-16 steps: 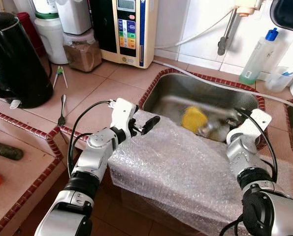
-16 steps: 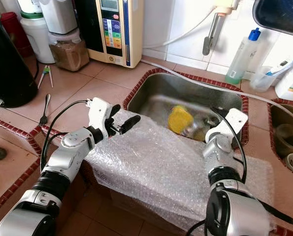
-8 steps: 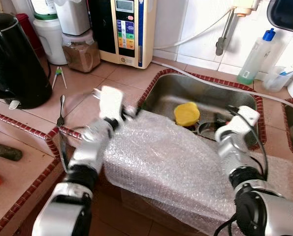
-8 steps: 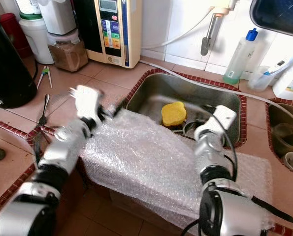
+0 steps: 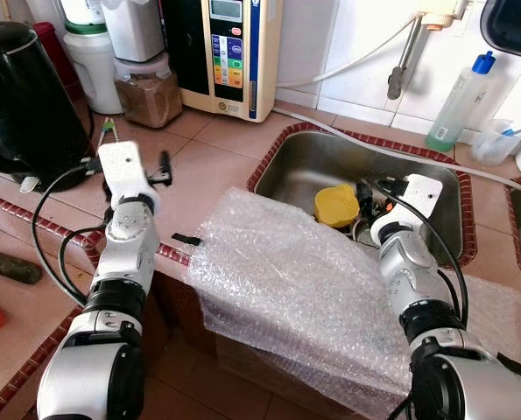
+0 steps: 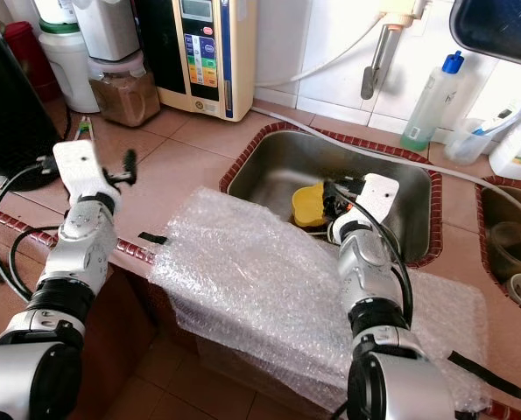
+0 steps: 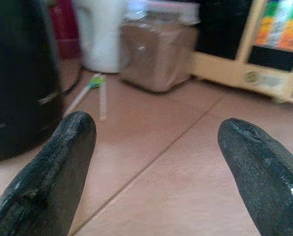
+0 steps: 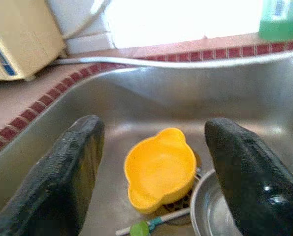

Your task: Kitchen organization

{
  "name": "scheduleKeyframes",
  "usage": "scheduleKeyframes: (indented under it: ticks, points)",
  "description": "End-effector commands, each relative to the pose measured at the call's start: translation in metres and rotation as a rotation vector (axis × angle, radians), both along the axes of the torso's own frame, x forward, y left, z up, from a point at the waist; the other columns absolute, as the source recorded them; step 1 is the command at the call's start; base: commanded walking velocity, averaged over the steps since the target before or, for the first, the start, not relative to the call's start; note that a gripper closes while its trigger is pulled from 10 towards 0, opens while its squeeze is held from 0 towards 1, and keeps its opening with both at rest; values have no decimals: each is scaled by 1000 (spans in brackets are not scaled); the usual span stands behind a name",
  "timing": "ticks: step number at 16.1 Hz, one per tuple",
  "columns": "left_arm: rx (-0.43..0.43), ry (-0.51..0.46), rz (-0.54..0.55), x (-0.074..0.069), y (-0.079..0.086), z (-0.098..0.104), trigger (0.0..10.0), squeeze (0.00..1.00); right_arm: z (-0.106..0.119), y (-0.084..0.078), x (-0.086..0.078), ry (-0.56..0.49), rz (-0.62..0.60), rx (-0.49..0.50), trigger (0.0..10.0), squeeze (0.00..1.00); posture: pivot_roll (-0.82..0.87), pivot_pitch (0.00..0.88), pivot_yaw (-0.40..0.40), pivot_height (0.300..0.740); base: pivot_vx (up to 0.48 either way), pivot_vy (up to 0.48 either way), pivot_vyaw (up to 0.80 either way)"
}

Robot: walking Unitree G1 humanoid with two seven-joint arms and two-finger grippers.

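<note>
A yellow two-handled bowl lies in the steel sink beside a metal bowl. My right gripper hangs over the sink just to the right of the yellow bowl, open and empty; in the right wrist view the bowl lies beyond the gap between the fingers. My left gripper is raised over the tiled counter left of the sink, open with nothing in it, and points toward the brown jar and the black kettle.
A sheet of bubble wrap drapes over the counter's front edge before the sink. A black kettle, brown jar, water purifier and green-handled tool stand at the back left. A soap bottle is behind the sink.
My left arm has swung left off the bubble wrap to above the counter near the kettle. My right gripper has moved left over the sink, closer to the yellow bowl.
</note>
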State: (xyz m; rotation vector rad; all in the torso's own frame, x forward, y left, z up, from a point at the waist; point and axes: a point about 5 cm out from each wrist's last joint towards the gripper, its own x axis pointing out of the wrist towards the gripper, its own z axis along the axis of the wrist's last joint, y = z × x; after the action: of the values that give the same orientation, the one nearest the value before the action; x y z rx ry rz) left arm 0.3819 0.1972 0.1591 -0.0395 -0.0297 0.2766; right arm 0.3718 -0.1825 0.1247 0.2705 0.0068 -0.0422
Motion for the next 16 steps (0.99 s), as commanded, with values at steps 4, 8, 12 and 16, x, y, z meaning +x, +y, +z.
scheduleKeyframes:
  ticks: [4,8,12,16]
  points:
    - [15,39,214,-2,27,2,10000,0,4,13,-3,-31,127,-13,10000,929,-46,0,-1,740,0,0,0]
    - [-6,88,250,-3,36,-3,10000,0,4,18,-5,-44,178,-38,10000,0,-43,0,2,740,0,0,0]
    - [-83,207,175,3,26,-12,10000,0,3,27,-10,-43,227,-53,10000,0,-49,0,5,740,0,0,0]
    - [-131,258,167,4,26,-15,10000,0,3,34,-15,-47,283,-88,10000,0,-56,0,6,740,0,0,0]
